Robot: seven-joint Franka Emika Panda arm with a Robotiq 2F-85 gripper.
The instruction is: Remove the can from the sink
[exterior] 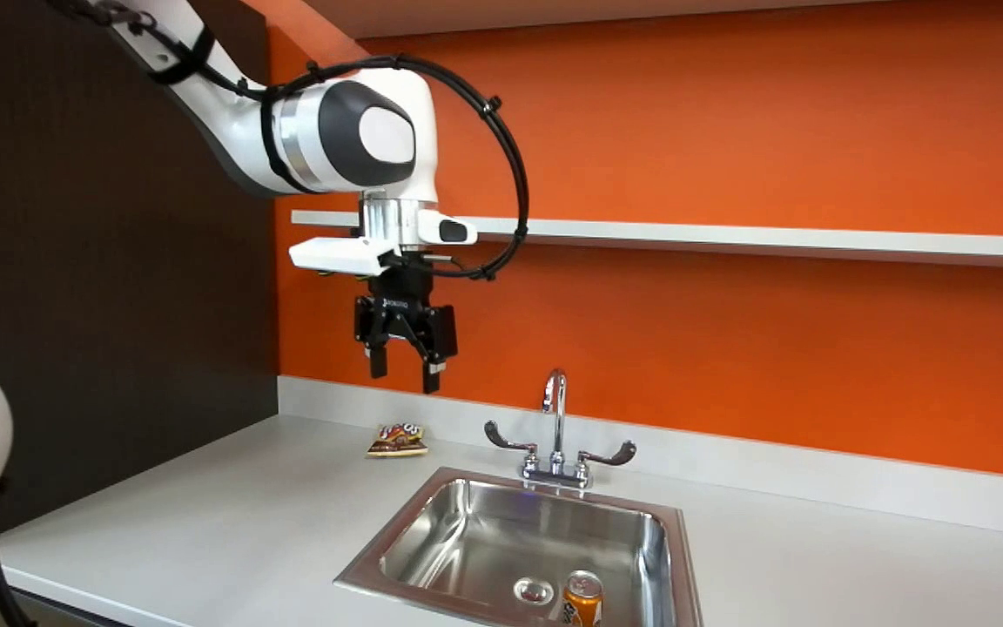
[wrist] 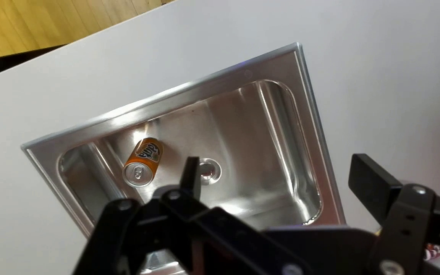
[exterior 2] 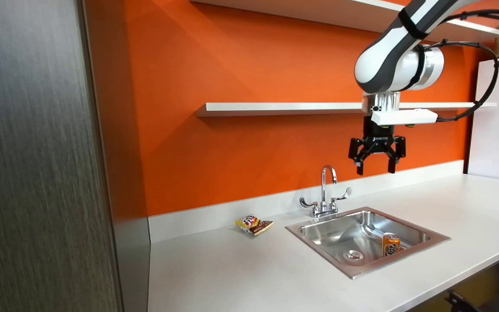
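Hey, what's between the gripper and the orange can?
Just open air: in both exterior views, no object stands between the gripper and the can in the sink.

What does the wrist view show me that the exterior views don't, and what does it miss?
Only the wrist view: plank lines on a yellowish, wood-like surface beyond the countertop.
Only the exterior views: the orange wall, a white shelf and the robot's arm, all in both exterior views.
Shared: the open end effector, the orange can standing in the metal sink, the drain, the countertop, and apparently the snack bag, mostly hidden in the wrist view.
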